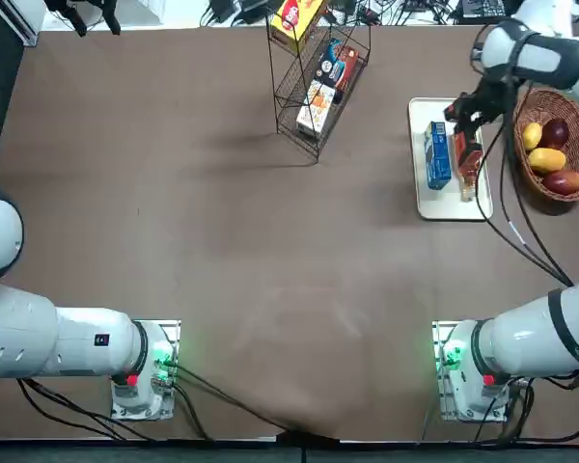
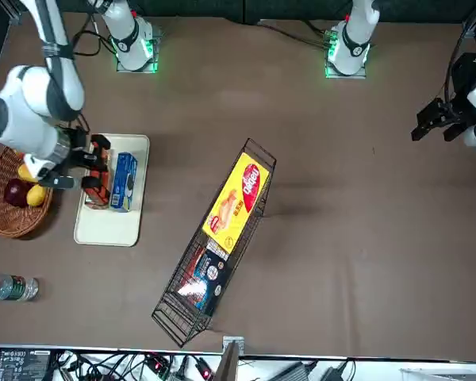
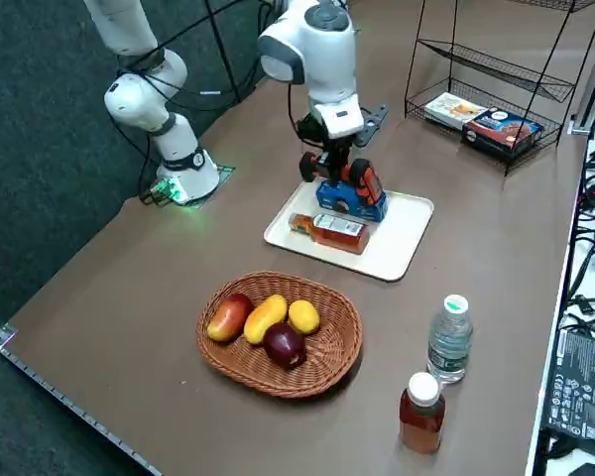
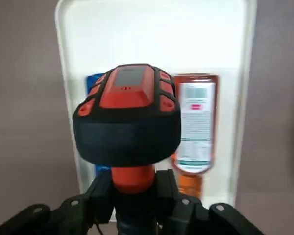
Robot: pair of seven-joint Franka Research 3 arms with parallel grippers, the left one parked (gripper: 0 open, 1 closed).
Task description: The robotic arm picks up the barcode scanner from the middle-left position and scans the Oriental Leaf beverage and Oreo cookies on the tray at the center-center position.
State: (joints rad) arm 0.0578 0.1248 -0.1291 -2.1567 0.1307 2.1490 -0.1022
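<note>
"Scanner and jaws: how are they related?"

"The right gripper has its two fingers clamped on the handle of the barcode scanner. The robotic arm holds the device over the tray; its scan window is hidden."

"What might fail from here?"

"Three faults merit attention. First, too low an approach could press the scanner's head into the Oreo cookies or nudge the Oriental Leaf beverage. Being round and on its side, the bottle could roll, turning its label away from the beam. Second, any twist of the handle between the fingers would misdirect the beam, and the read would fail. Third, the black cables, which cross near the tray and fruit basket in the top view, could snag during a sideways move. Whether any code has been read cannot be told."

"And the containers?"

"The flat white tray bears the blue packet and the amber bottle, lying side by side. Beside it, the round wicker basket holds yellow fruits, a dark purple one and a reddish one. The wire rack, well apart, holds boxes, among them a yellow one."
</note>
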